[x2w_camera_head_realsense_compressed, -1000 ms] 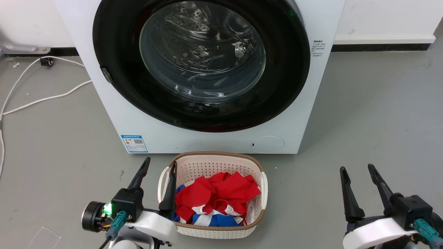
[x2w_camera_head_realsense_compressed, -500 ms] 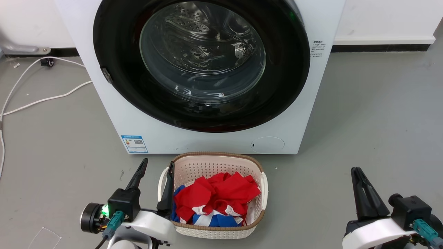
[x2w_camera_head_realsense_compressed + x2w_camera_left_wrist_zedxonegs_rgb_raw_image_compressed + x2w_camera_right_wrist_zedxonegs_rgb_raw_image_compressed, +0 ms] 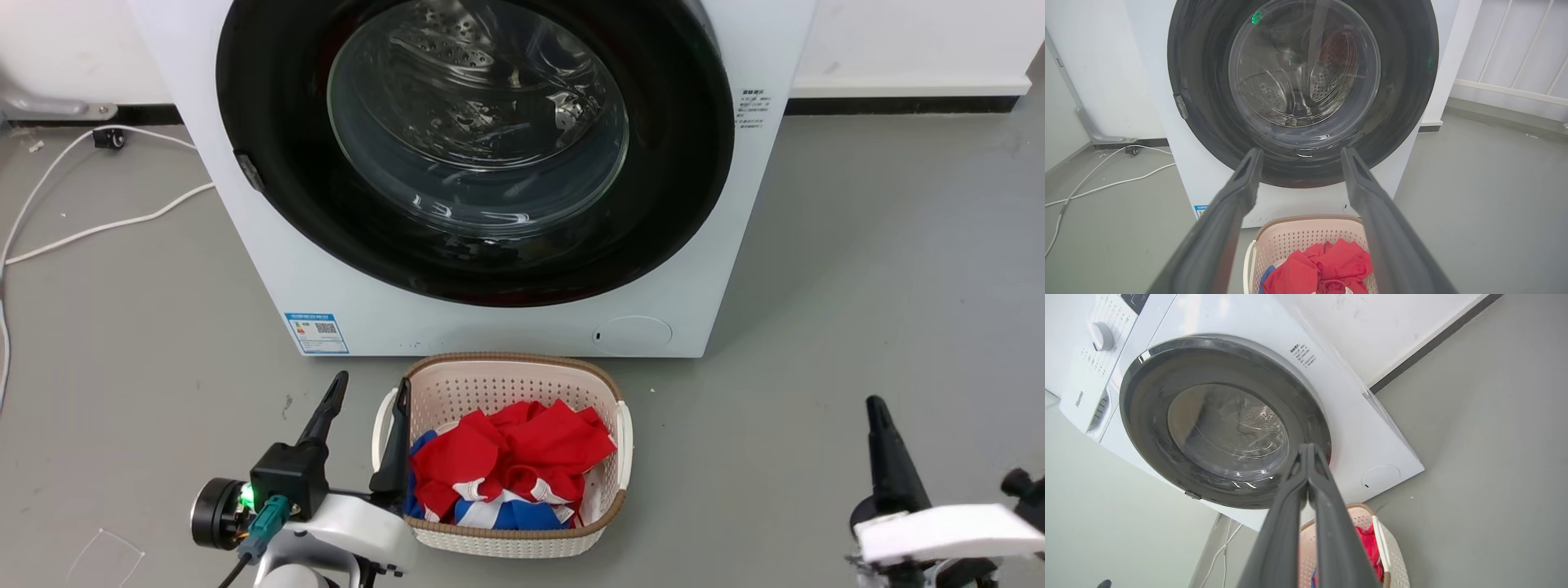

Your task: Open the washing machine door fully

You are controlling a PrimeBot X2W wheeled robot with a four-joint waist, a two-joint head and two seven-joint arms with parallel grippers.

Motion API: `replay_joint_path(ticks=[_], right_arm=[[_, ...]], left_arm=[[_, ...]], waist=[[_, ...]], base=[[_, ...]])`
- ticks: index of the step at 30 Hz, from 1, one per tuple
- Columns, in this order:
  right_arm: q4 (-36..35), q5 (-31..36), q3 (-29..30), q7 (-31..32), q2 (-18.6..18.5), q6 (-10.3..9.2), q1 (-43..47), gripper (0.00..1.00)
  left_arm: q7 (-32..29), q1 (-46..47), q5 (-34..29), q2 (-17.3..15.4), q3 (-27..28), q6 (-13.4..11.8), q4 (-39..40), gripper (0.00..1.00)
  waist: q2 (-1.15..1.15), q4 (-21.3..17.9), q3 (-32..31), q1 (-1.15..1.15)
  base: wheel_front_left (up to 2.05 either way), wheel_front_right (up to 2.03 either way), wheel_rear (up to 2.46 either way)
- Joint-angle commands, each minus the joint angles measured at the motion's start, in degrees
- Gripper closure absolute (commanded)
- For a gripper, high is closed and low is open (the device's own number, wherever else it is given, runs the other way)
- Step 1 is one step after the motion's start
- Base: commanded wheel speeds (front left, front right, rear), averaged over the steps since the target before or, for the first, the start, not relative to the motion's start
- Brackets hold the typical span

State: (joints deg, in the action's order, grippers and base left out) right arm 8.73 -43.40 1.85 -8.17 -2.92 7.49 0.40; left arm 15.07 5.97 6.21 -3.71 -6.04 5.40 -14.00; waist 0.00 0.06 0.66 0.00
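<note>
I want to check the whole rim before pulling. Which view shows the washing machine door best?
The right wrist view: the whole washing machine door fits in it, rim to rim, though tilted. The head view and left wrist view both cut off its top.

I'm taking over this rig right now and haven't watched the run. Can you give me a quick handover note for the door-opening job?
Left gripper: open, empty, low beside the basket, apart from the door.
Right gripper: shut on nothing, low at the right, pointing toward the door.
Door: looks closed, flush on the washing machine. The basket, holding clothes, stands right in front of it.
Done: nothing visible yet; neither gripper touches the door.
Left: reach the door's edge, pull, swing it fully open, probably minding the basket.
</note>
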Motion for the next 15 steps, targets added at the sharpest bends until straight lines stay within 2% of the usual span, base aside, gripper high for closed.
replay_joint_path(ticks=[1, 4, 8, 15], right_arm=[[0.88, -5.66, 0.66, 0.28, 0.05, 0.01, -1.36, 1.00], [1.81, -15.71, 2.15, 0.71, 0.05, 0.01, -3.64, 1.00], [3.27, -25.73, 5.98, 2.29, 0.06, 0.01, -7.55, 1.00], [9.78, -38.52, 13.90, 9.64, -2.13, 0.01, -18.15, 1.00]], left_arm=[[0.15, 0.71, 0.04, 0.03, 0.17, 0.04, 0.41, 0.00], [0.15, 1.30, 0.02, 0.19, 0.21, -0.03, 0.99, 0.00], [0.15, 2.06, 0.15, 0.41, 0.39, -0.29, 2.17, 0.00], [0.15, 4.26, 0.72, 0.65, 1.06, -0.16, 4.44, 0.00]], waist=[[0.00, 0.11, 0.52, 0.00], [0.00, 0.26, 1.39, 0.00], [0.00, 0.38, 3.27, 0.00], [0.00, 0.62, 7.74, 0.00]], base=[[0.00, 0.00, 0.00], [0.00, 0.00, 0.00], [0.00, 0.00, 0.00], [0.00, 0.00, 0.00]])
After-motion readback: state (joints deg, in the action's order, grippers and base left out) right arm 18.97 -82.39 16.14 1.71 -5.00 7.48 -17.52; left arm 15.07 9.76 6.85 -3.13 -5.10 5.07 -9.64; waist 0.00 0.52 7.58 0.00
